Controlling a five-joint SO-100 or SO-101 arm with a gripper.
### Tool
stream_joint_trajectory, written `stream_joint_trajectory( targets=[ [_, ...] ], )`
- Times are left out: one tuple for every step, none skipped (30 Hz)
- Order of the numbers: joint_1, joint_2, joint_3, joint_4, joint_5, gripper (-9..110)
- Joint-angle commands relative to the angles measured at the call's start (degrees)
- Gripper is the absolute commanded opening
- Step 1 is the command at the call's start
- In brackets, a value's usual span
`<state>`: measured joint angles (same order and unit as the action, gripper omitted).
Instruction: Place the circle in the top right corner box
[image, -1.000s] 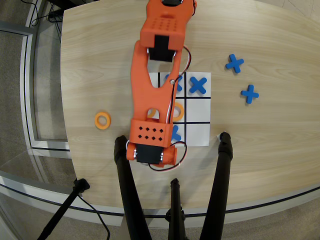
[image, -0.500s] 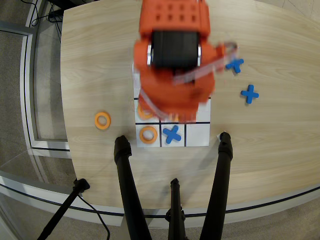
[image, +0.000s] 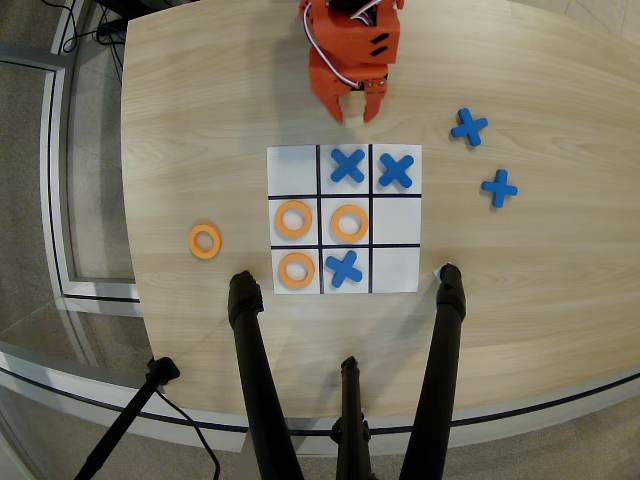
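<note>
A light wood-grain bench (image: 520, 300) fills most of the overhead view; at its middle lies a white paper sheet (image: 344, 219) ruled by black lines into a three-by-three grid. In the top row, the left cell is bare, while the middle cell holds a blue plastic X-shaped piece (image: 347, 165) and the right cell, the top right corner box (image: 397, 170), holds another blue X (image: 396, 171); no ring lies in that corner cell. In the middle row, a flat orange ring (image: 294, 219) sits in the left cell and a second orange ring (image: 348, 222) in the centre cell; the right cell is bare. In the bottom row, a third orange ring (image: 297, 270) occupies the left cell and a blue X (image: 343, 268) the middle cell; the right cell is bare. A fourth orange circle (image: 205, 241) lies on the bare wood left of the sheet, well apart from it; two spare blue X pieces (image: 469, 126) (image: 499, 187) lie at the right. The orange arm's pincer (image: 354, 108) hangs at the upper centre of the frame, above the sheet's top edge, its fingers slightly apart and holding nothing.
</note>
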<state>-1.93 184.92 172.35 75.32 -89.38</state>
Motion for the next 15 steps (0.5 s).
stream_joint_trajectory(
  targets=[
    [-0.1, 4.8, 2.6, 4.7, -0.4, 11],
    [-0.2, 5.8, 3.9, 4.7, -0.2, 11],
    [-0.3, 6.9, 5.4, 4.4, -0.1, 10],
    [-0.3, 7.4, 6.7, 4.0, -0.4, 8],
    [-0.2, 7.4, 7.7, 3.4, -0.4, 4],
    [0.0, 7.4, 8.9, 2.7, -0.4, 0],
    [0.0, 7.4, 10.1, 1.6, -0.4, 0],
    [0.0, 7.5, 11.1, 0.4, -0.4, 0],
    [-0.1, 7.5, 11.2, 0.2, 0.1, 0],
    [-0.2, 7.5, 11.2, 0.5, 0.2, 0],
    [-0.3, 7.5, 11.2, 1.6, -0.4, 0],
    [-0.3, 7.5, 11.2, 1.6, -0.1, 0],
    [-0.1, 7.5, 11.2, 1.6, -0.4, 0],
    [0.7, 7.5, 11.2, 1.6, -0.7, 0],
    [2.9, 7.5, 11.2, 1.6, -1.9, 0]
  ],
)
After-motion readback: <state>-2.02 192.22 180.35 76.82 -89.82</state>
